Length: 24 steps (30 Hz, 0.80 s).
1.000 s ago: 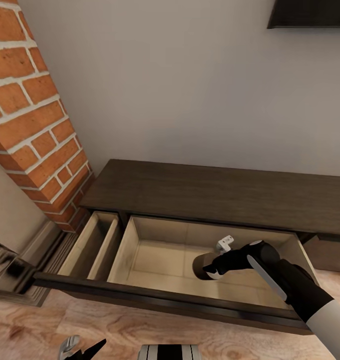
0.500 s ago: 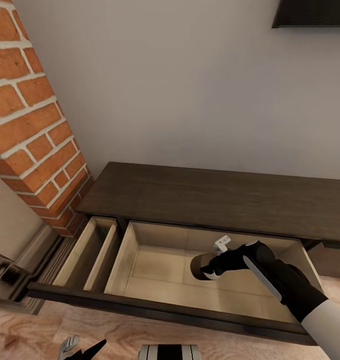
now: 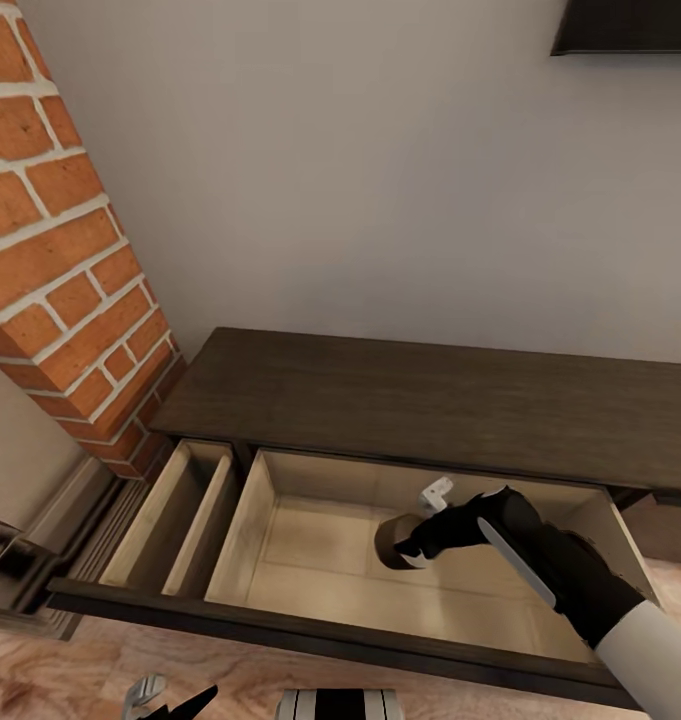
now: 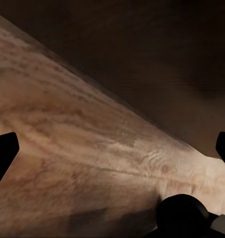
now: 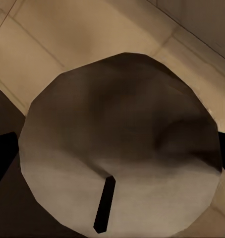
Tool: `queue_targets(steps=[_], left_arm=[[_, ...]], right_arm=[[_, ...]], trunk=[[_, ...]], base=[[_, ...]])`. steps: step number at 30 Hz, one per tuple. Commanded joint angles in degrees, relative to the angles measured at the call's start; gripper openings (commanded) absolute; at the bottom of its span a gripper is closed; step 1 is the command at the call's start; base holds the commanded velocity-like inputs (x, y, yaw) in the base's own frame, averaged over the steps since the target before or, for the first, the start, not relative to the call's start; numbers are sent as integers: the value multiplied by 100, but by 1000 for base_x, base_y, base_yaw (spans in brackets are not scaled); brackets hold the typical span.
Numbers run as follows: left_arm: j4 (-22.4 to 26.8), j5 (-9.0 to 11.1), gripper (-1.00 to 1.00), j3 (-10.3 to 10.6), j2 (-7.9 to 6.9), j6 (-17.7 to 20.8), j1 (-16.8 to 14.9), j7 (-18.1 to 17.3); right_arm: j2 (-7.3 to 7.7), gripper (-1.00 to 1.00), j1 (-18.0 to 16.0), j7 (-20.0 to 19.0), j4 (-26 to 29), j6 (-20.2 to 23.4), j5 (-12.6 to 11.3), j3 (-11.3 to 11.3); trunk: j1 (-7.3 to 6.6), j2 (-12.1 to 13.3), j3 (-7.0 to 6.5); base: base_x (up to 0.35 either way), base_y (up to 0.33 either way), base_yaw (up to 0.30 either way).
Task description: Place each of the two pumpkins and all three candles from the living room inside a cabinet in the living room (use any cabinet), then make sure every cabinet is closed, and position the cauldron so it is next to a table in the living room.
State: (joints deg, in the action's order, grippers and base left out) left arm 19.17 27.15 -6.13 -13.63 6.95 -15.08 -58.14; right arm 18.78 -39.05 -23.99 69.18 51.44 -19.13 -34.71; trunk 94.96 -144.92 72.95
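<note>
Pale grey wall backs the scene, with a red brick fireplace at the left and wood-grain floor nearest the robot. Against the wall stands the long dark cabinet, its wide drawer pulled out toward the robot, beige inside.

Right arm: reaches down from the near right into the drawer's right half, forearm sloping leftward. The right gripper is clamped around a candle, a short brownish-grey cylinder, held above the drawer bottom; whether it touches the bottom cannot be determined. In the right wrist view the candle presents its round end face with a dark wick, between the black fingertips at either edge.

Left gripper: low at the near left over the floor, cut off by the frame edge. In the left wrist view its fingertips stand wide apart, holding nothing, above floor and a dark, unclear panel.
</note>
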Motion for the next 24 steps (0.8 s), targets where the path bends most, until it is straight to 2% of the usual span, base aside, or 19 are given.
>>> queue_targets(steps=[1, 5, 7, 11, 14, 18, 20, 24], left_arm=[[-1, 24, 100, 3, 0, 60, -3, -23], [-1, 21, 100, 12, 0, 61, -2, -20], [-1, 22, 100, 14, 0, 61, 0, -17], [-1, 25, 100, 15, 0, 61, -1, -14], [-1, 23, 100, 15, 0, 61, 0, -13], [-1, 26, 100, 15, 0, 61, -2, -13], [-1, 27, 100, 15, 0, 61, -3, -13], [-1, 27, 100, 15, 0, 61, -2, -17]], right_arm=[[0, -100, -6, -15, -17, 5, 38, -123], [-36, -100, -6, 75, -90, 13, 34, -334], [-121, -100, -6, 115, -132, 32, 33, -383], [-427, -100, -6, 162, -226, 98, 47, -539], [-583, -100, -6, 192, -364, 136, 261, -628], [-803, -100, -6, 200, -635, 134, 790, -667], [-901, -100, -6, 201, -741, 120, 958, -670], [-1004, -100, -6, 212, -867, 105, 1134, -667]], trunk=[[-1, -2, 4], [-1, -2, 4], [-1, -2, 4], [-1, -2, 4], [-1, -2, 4], [4, -5, 48], [9, -7, 93], [19, -13, 181]], base=[[4, 0, 0], [2, 0, 0], [0, 0, 0], [0, 0, 0], [0, 0, 0], [0, 0, 0], [0, 0, 0], [0, 0, 0]])
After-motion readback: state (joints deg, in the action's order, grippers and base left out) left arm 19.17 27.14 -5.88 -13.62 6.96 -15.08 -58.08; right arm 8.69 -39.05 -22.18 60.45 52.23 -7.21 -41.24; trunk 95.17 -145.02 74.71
